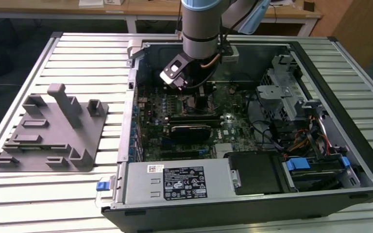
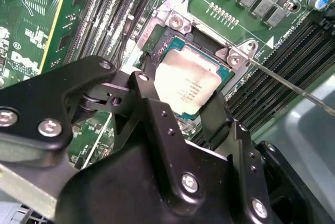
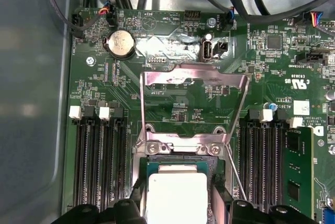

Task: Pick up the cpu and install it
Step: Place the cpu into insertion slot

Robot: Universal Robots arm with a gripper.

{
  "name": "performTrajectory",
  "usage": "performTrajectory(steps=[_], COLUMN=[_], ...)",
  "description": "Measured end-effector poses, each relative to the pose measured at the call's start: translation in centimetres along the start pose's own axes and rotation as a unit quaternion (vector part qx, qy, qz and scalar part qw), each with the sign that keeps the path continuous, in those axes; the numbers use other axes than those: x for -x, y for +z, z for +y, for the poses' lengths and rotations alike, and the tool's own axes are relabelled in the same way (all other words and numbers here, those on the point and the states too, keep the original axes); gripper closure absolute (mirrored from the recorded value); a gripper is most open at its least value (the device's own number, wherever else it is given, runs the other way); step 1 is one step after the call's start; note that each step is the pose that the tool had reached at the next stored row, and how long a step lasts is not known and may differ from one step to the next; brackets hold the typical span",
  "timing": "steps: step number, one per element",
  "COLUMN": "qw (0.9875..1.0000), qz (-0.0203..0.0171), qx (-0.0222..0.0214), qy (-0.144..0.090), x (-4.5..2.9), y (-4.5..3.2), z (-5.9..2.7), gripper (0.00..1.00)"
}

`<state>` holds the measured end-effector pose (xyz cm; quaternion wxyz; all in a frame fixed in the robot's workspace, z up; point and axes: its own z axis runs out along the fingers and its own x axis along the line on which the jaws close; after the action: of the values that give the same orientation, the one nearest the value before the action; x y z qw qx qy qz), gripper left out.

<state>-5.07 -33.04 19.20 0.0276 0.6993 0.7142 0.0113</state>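
The cpu (image 2: pixel 187 84), a flat square chip with a silvery top plate and green rim, lies level in the motherboard socket (image 2: pixel 172 38). In the first wrist view the cpu (image 3: pixel 176 195) sits just below the raised metal load plate (image 3: pixel 193 80). My gripper (image 2: pixel 180 96) straddles the chip, with one black finger (image 2: pixel 145 85) against one side and the other finger (image 2: pixel 213 113) against the opposite side. The jaws look shut on the chip's edges. In the exterior view my gripper (image 1: pixel 198 96) reaches down into the open computer case (image 1: pixel 342 68) over the board.
A thin socket lever (image 2: pixel 293 85) sticks out beside the socket. Memory slots (image 3: pixel 99 166) flank it on both sides. A grey fixture block (image 1: pixel 50 131) stands on the slatted table at the exterior view's left. The power supply (image 1: pixel 173 182) and drive cages (image 1: pixel 290 97) crowd the case.
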Motion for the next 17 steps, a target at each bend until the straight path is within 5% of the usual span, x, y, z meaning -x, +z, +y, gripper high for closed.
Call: performTrajectory(steps=[13, 17], qw=[1.0, 1.0], qz=[0.0, 0.0], qx=[0.0, 0.0], qy=[0.0, 0.0], x=[0.0, 0.01], y=[-0.2, -0.21], z=[0.01, 0.01], gripper=[0.4, 0.47])
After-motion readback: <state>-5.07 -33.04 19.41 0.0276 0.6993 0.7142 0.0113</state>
